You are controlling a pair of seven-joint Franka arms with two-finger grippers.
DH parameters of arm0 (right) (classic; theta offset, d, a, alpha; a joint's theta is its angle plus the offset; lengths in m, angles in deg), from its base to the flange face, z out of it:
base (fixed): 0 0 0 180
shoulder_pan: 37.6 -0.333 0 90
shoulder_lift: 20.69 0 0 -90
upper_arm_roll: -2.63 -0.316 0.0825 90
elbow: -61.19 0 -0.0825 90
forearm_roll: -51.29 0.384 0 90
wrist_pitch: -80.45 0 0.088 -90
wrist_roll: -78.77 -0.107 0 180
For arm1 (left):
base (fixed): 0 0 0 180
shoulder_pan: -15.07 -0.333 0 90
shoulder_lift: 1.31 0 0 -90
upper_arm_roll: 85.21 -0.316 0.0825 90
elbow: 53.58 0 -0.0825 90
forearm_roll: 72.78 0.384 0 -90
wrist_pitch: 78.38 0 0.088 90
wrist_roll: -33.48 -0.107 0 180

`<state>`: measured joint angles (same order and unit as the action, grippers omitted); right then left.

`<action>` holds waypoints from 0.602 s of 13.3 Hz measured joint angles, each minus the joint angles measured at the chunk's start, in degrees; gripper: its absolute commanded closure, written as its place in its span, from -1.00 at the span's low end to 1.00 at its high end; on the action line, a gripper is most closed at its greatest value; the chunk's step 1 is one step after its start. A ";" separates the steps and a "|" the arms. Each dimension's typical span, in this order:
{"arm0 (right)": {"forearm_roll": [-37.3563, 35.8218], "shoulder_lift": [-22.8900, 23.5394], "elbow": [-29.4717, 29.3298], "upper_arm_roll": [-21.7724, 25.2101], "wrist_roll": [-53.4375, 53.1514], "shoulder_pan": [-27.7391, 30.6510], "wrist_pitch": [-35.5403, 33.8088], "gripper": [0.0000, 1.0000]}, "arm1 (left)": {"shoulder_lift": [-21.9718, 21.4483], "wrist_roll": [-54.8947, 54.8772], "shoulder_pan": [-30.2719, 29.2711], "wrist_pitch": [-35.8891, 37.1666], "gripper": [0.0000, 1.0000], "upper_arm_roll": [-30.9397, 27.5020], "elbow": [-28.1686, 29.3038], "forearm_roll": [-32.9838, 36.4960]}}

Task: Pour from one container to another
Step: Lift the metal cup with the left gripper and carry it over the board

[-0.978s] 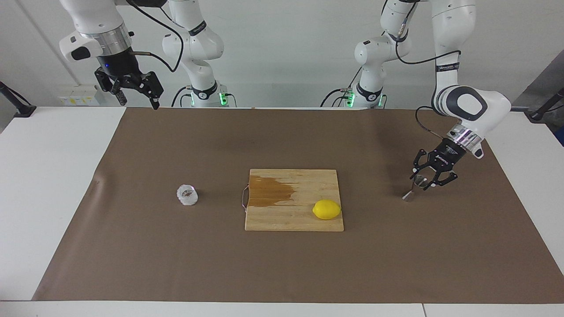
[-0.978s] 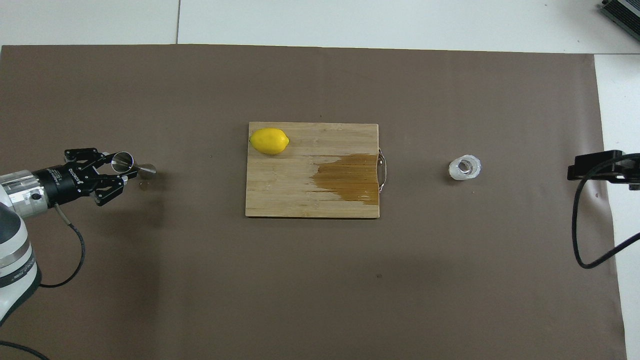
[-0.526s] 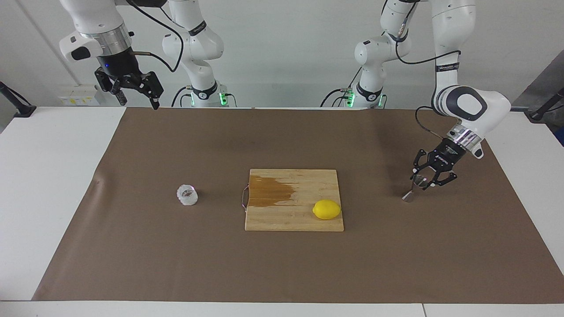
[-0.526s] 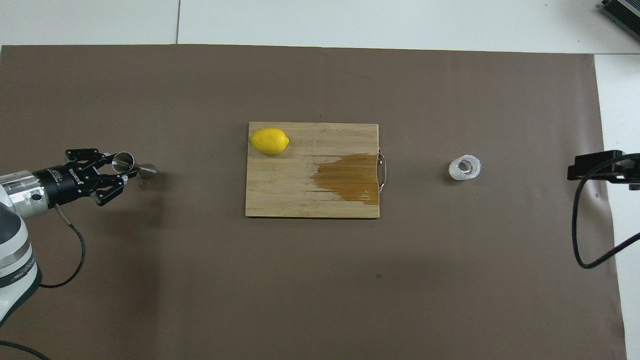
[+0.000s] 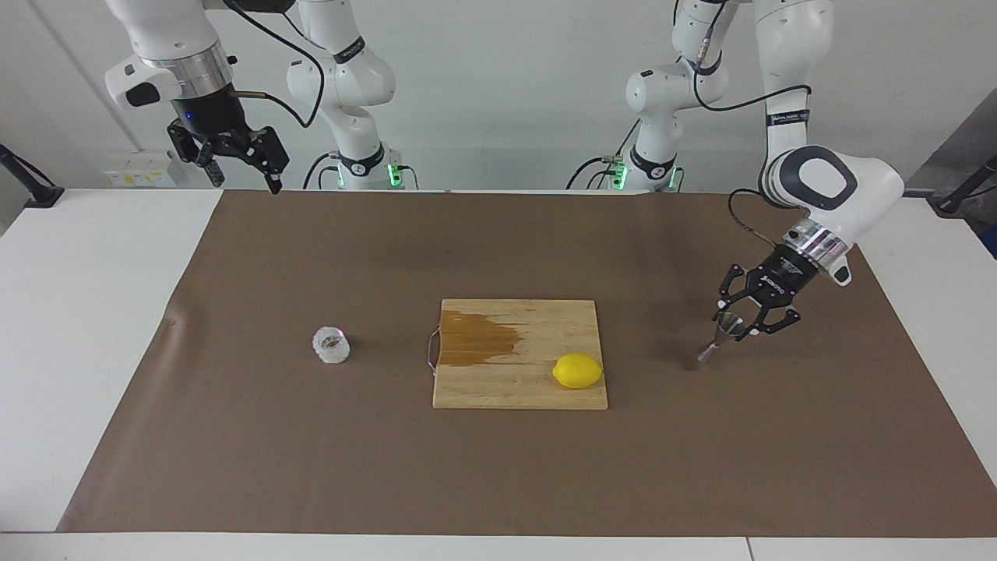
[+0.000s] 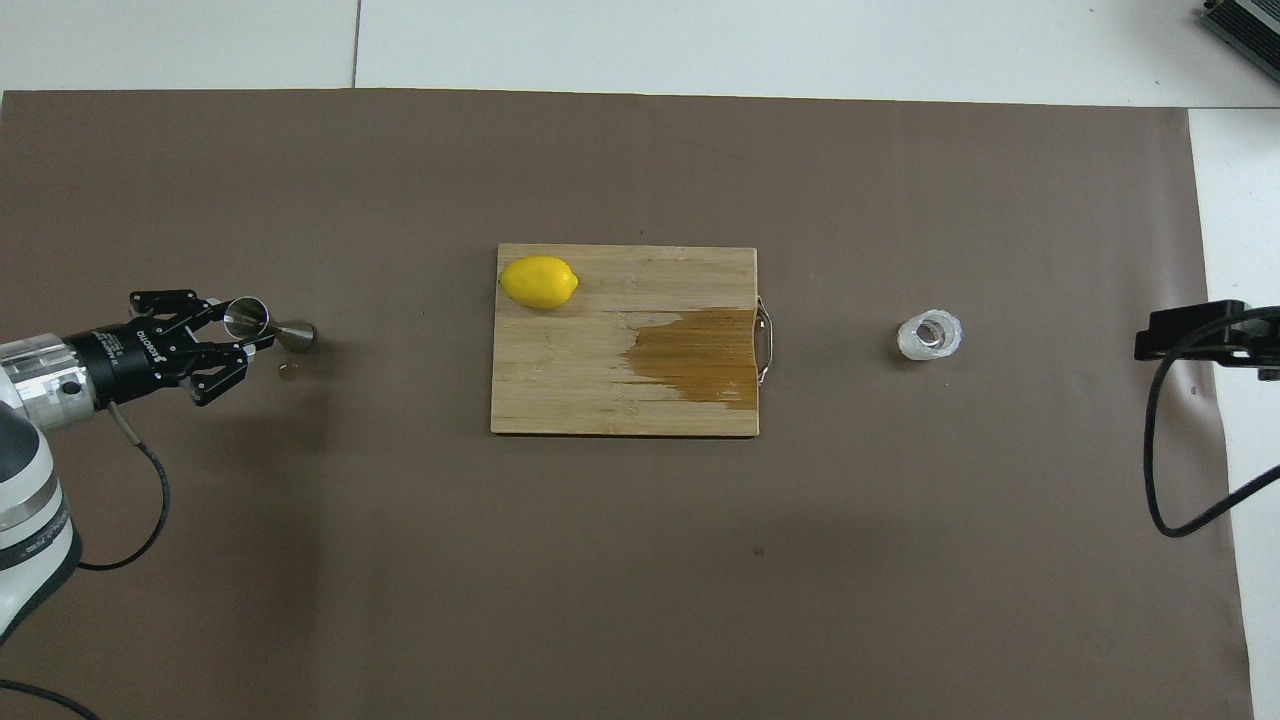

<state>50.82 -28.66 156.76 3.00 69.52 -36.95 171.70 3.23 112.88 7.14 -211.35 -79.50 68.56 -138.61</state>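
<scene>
The silver jigger (image 5: 718,339) hangs tilted in my left gripper (image 5: 740,321), which is shut on its upper cone, low over the brown mat toward the left arm's end of the table. In the overhead view the jigger (image 6: 268,327) lies sideways between the left gripper's (image 6: 238,330) jaws. The small ribbed glass cup (image 5: 331,345) stands upright on the mat toward the right arm's end, beside the cutting board; it also shows in the overhead view (image 6: 929,335). My right gripper (image 5: 243,178) waits open and empty, raised over the right arm's end of the mat.
A wooden cutting board (image 5: 483,389) with a dark wet stain (image 5: 475,339) and a metal handle lies mid-table. A yellow lemon (image 5: 577,371) sits on its corner toward the left arm's end. The brown mat (image 5: 498,467) covers most of the white table.
My left gripper has shifted a little toward the cutting board with the jigger in it. The cup, lemon and right arm have not moved.
</scene>
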 measured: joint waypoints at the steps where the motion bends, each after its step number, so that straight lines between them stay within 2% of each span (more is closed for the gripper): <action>1: 0.00 0.00 0.00 0.00 0.00 0.00 0.00 -1.00 | -0.01 2.97 2.14 -0.05 1.00 0.12 -1.18 0.48; 5: 0.00 0.00 0.00 0.00 0.00 0.00 0.00 -1.00 | -0.03 15.75 9.70 -0.46 1.00 0.31 -5.81 4.28; 8: 0.00 0.00 0.00 0.00 0.00 0.00 0.00 -1.00 | 0.01 20.86 16.15 -5.46 1.00 0.44 -7.05 4.93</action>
<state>50.82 -28.66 156.76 3.00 69.52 -36.95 171.70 3.23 133.74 23.29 -216.80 -79.06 61.51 -133.68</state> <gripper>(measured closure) 0.000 0.502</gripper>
